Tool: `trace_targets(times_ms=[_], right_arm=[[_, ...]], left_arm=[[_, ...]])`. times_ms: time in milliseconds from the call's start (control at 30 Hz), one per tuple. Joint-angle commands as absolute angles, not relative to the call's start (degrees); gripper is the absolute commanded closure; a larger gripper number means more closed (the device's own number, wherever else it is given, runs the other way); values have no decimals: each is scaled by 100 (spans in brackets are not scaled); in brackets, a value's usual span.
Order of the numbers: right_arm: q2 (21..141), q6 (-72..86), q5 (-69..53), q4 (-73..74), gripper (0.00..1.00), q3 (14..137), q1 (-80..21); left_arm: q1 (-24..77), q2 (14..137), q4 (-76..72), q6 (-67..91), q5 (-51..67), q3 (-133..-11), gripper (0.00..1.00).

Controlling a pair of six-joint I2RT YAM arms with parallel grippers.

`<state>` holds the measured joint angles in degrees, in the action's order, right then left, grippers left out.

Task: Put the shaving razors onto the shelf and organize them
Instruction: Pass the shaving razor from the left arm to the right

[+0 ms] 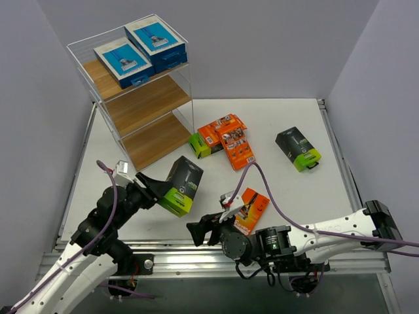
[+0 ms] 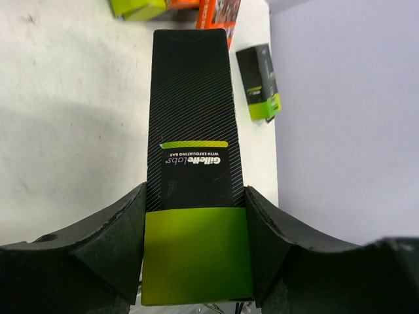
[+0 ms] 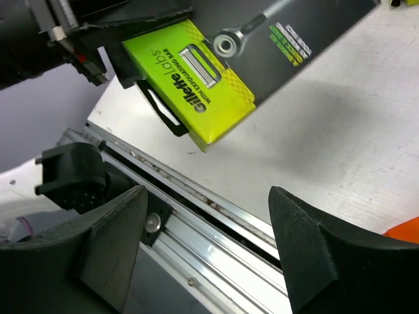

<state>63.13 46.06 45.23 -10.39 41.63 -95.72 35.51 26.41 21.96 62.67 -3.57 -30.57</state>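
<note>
Left wrist view: left gripper (image 2: 194, 219) pinching black-and-lime razor pack (image 2: 193, 111) by lime end, black end leading, likely for sliding onto shelf (image 1: 141, 103); right gripper (image 3: 208, 196) wide open, empty.

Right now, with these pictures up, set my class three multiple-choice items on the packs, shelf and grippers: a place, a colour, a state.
1. The blue packs lie: A. on top of the shelf; B. on the table; C. in a gripper.
2. The black pack in the left gripper has an end coloured: A. orange; B. lime green; C. blue.
3. The right gripper is: A. shut on an orange pack; B. open and empty; C. shut on a blue pack.
Answers: 1 A, both sit on the top tier. 2 B, lime shows between the jaws. 3 B, its jaws stand apart with nothing between them.
</note>
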Motion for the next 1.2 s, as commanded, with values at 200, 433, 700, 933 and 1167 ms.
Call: trace_targets(times_ms=[200,433,700,933,1167], right_arm=[[5583,5704,5072,-3012,27,3244,-9484],[5624,5897,3727,-5061,10,2540,-8658],[6624,6837,3788,-7302,9,2267,-8455],[7602,7374,3911,-8567,0,2505,-8411],[8172,7286,3929,-8788,0,2935,-8227]], left_arm=[[3507,1908,1363,6222,-1142,-3253,98],[3507,1055,117,6846,-1775,-2366,98],[3507,1107,-1536,6697,-1925,-1811,98],[3516,1336,-2775,6592,-2162,-1503,98],[3516,1590,-3146,6688,-2180,-1433,98]])
